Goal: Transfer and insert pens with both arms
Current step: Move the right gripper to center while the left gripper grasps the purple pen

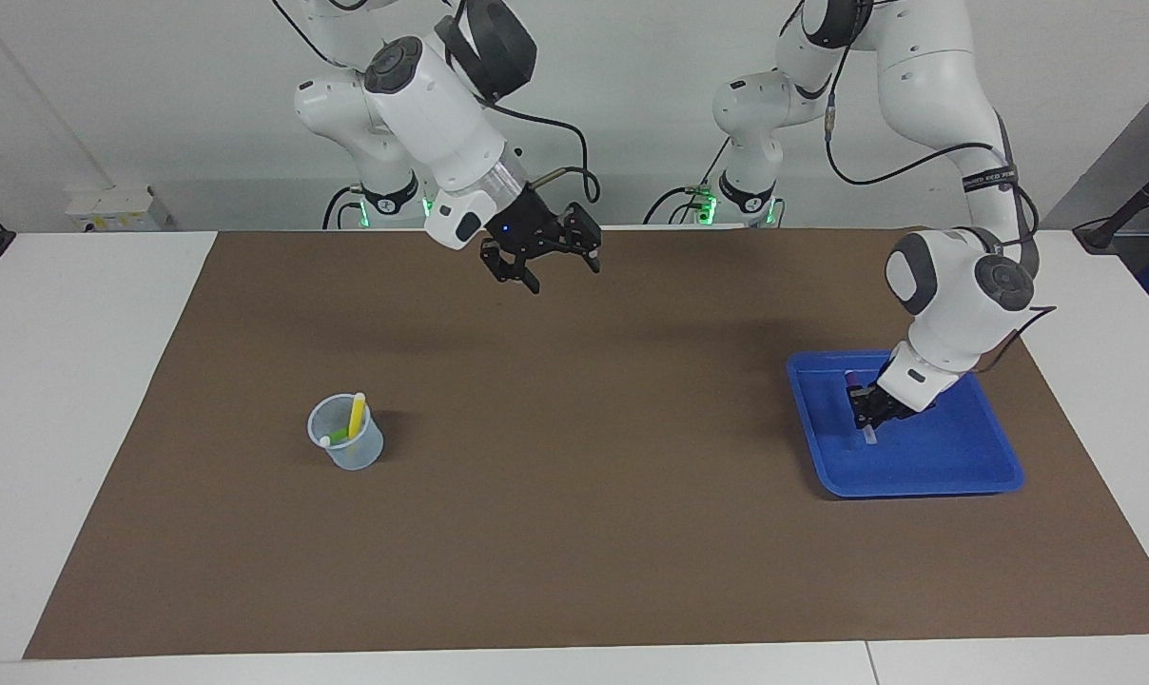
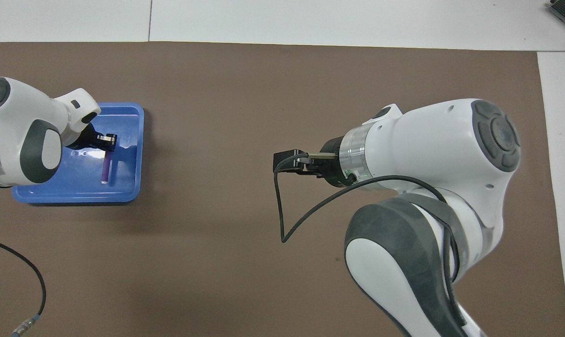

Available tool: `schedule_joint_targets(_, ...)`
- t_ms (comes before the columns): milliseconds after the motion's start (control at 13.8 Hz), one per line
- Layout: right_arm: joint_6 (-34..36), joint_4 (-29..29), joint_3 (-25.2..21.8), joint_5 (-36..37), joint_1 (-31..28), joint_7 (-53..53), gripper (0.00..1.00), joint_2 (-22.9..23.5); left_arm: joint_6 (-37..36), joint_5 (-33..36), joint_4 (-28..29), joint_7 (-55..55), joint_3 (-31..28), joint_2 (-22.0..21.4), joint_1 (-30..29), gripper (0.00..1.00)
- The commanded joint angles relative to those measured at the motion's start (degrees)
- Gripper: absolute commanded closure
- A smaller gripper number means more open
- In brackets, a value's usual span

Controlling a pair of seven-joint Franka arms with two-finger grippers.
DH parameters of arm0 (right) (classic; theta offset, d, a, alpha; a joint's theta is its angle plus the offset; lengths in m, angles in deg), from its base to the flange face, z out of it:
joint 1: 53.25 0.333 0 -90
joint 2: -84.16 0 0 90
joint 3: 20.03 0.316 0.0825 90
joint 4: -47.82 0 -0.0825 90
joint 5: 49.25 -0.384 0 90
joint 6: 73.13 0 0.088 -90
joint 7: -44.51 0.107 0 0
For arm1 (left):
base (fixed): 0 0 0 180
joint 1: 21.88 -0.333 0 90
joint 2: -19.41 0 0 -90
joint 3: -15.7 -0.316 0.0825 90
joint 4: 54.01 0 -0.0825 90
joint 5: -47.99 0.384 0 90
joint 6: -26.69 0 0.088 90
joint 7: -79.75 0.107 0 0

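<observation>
The purple pen [image 1: 851, 380] [image 2: 105, 168] hangs tilted just above the blue tray [image 1: 917, 487] [image 2: 140, 154], its pale cap end lowest, with my left gripper [image 1: 862, 411] [image 2: 107, 142] shut on its middle. My right gripper [image 1: 563, 276] [image 2: 282, 161] hangs open and holds nothing, high over the mat's middle at the robots' end. The yellow pen [image 1: 357, 409] and the green pen [image 1: 337, 437] stand in a clear cup [image 1: 346, 449] toward the right arm's end of the table. In the overhead view the right arm hides the cup.
A brown mat [image 1: 574, 552] covers most of the white table. A black cable [image 2: 282, 210] loops down from the right wrist. Another cable [image 2: 34, 276] hangs in the air from the left arm. A white box [image 1: 108, 205] sits by the wall.
</observation>
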Motion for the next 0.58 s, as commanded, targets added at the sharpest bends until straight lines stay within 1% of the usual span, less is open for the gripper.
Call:
schedule_joint_targets(0, -2.5, -1.1, 1.3, -1.3, -0.2, 3.4, 0.00, -0.8, -1.3, -0.7, -1.6, -2.4, 0.0, -1.4, 0.4, 1.00)
schedule_joint_targets(145, -2.7, -1.3, 1.7, -1.3, -0.1, 4.6, 0.00, -0.9, -4.4, -0.8, -4.3, -2.7, 0.2, -1.2, 1.1, 1.00)
schedule_joint_targets(218, -2.7, -1.3, 1.7, -1.4, -0.2, 5.1, 0.00, -0.9, -5.6, -0.9, -5.0, -3.1, 0.2, -1.3, 1.2, 1.00)
schedule_joint_targets(290, -2.7, -1.3, 1.8, -1.3, -0.1, 5.2, 0.00, -0.9, -6.9, -2.1, -4.7, -5.9, 0.3, -1.5, 0.7, 1.00)
schedule_joint_targets(435, -3.2, -1.4, 2.3, -1.4, -0.1, 5.9, 0.00, -0.8, -10.4, -8.6, -4.6, -17.3, 0.3, -2.7, 1.1, 1.00)
schedule_joint_targets(508, -4.6, -1.7, 2.6, -1.4, -0.2, 7.2, 0.00, -0.8, -11.6, -11.1, -4.5, -23.0, 0.4, -3.3, 1.3, 1.00)
